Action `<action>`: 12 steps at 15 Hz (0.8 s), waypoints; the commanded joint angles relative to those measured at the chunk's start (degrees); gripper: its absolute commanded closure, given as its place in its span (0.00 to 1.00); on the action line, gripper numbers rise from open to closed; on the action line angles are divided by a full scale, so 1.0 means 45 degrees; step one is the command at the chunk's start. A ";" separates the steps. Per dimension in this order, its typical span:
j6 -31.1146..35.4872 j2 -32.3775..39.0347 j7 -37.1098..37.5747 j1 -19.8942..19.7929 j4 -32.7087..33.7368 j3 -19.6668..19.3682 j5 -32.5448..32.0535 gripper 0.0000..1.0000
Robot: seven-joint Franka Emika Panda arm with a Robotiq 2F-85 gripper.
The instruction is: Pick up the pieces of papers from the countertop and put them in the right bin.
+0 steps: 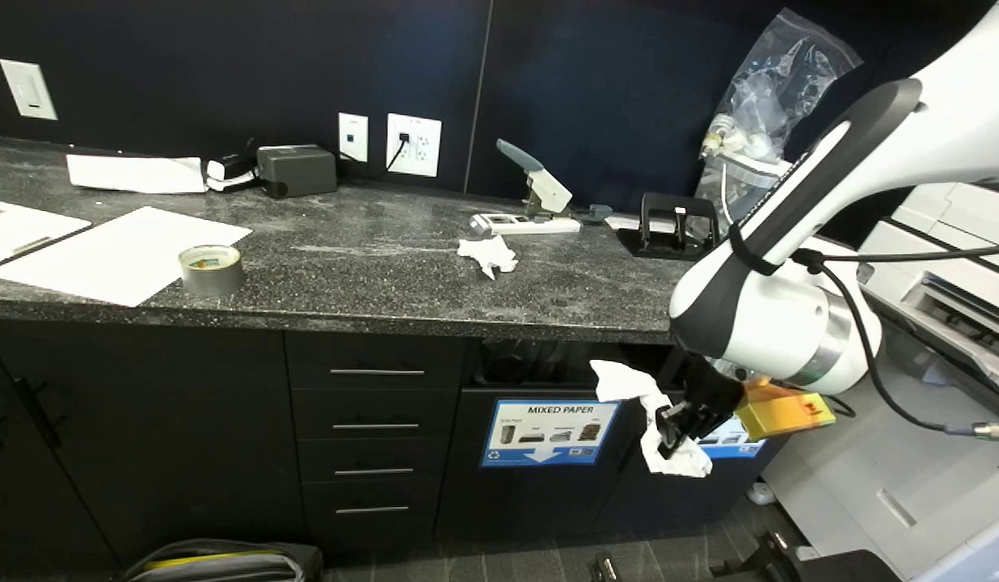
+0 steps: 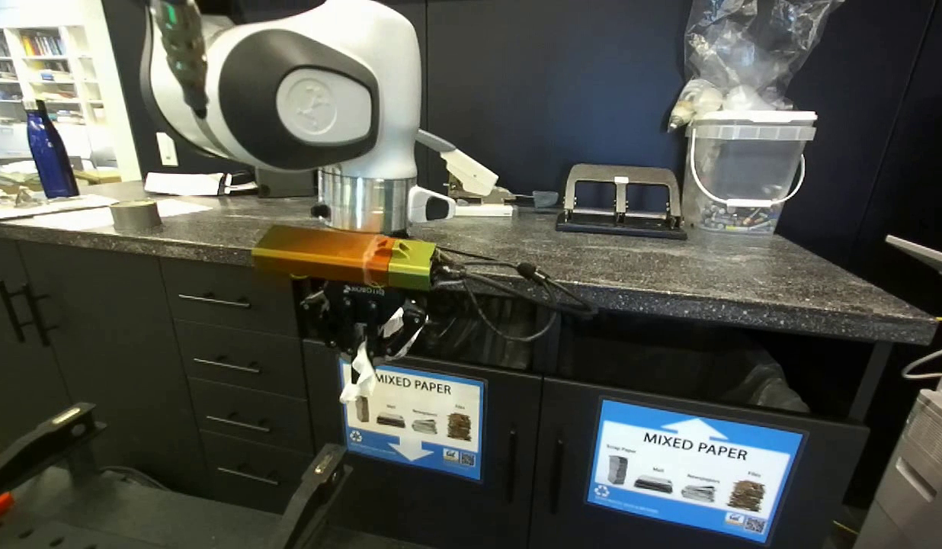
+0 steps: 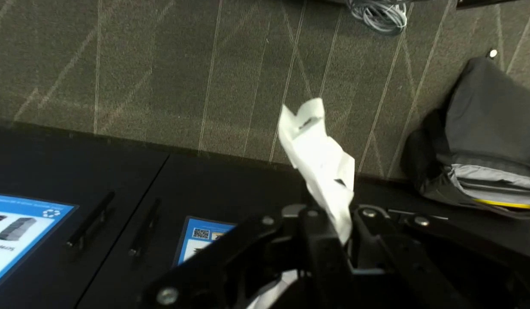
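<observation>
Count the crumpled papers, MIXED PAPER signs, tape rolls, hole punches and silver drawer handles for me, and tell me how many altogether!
Crumpled papers, clearly seen: 2 (one in the gripper, one on the countertop)
MIXED PAPER signs: 2
Tape roll: 1
Hole punch: 1
Silver drawer handles: 4
Total: 10

in an exterior view, the countertop (image 1: 370, 279) is faced in speckled stone; near centre, a scrap (image 1: 489, 255) of creased, matt paper is seen; at upper right, a bag (image 1: 778, 87) of glossy, clear plastic; lower left of centre, a handle (image 1: 377, 373) of smooth metal. across the wrist view's top, the floor (image 3: 175, 73) is covered in coarse, matt carpet.
</observation>
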 commanded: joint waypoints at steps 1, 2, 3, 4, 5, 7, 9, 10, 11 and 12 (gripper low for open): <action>0.1858 0.1548 -0.2064 -0.2256 0.0398 0.2529 0.2062 0.89; 0.2334 0.2044 -0.2369 -0.2898 0.0607 0.3201 0.2229 0.89; 0.2781 0.2519 -0.2512 -0.3531 0.0816 0.3831 0.2235 0.89; 0.3237 0.2992 -0.2607 -0.4037 0.0983 0.4304 0.2030 0.89; 0.3759 0.3451 -0.2610 -0.4430 0.1105 0.4679 0.1759 0.89; 0.4930 0.4404 -0.2718 -0.4823 0.1341 0.5019 0.1305 0.89; 0.6034 0.5354 -0.2708 -0.5033 0.1676 0.5077 0.0836 0.90; 0.6519 0.5788 -0.2705 -0.5146 0.1834 0.5065 0.0501 0.90; 0.6959 0.6256 -0.2691 -0.5219 0.2042 0.5022 0.0175 0.90; 0.7350 0.6619 -0.2686 -0.5224 0.2267 0.4962 -0.0141 0.89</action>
